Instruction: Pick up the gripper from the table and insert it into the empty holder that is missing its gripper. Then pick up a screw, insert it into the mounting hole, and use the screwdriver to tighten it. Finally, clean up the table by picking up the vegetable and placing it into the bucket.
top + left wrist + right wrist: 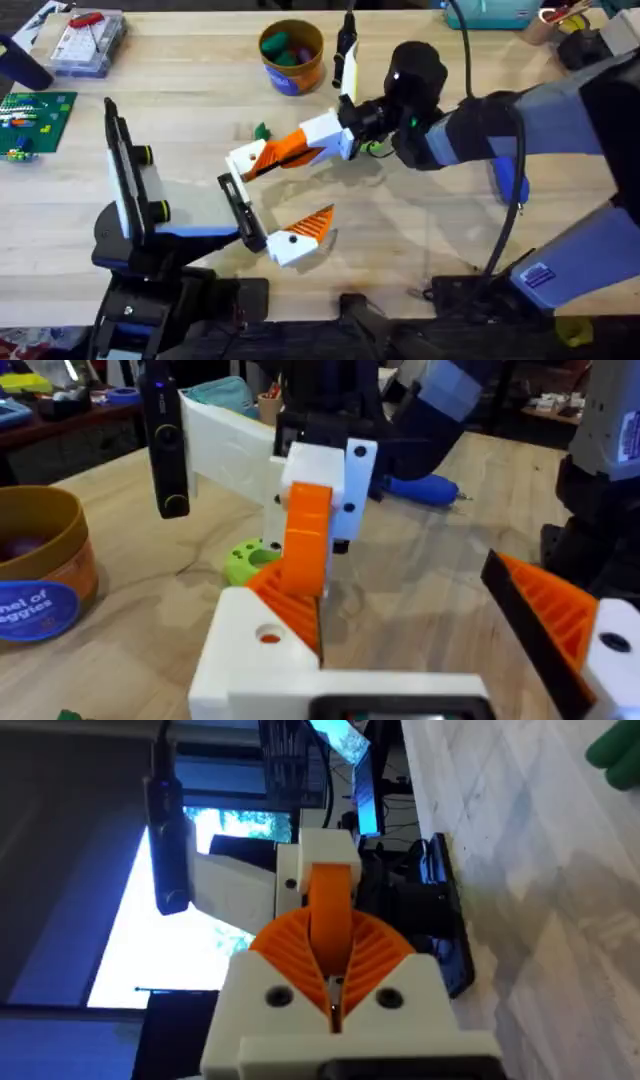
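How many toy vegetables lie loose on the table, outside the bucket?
1: the vegetable lies on the table, near the bucket, on its near side. Others may hide under the right arm.

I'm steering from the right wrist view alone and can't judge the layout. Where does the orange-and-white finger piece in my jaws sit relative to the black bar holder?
Observer: From overhead, the right gripper holds the orange-and-white finger piece with its white base at the far end of the narrow black bar holder. I cannot tell whether it is seated.
Operator: Is anything at the bar's other end?
Observer: A second orange-and-white finger piece sits by the near end.
Operator: And the screwdriver?
Observer: A blue-handled tool lies on the wooden table, partly hidden by the right arm's forearm.
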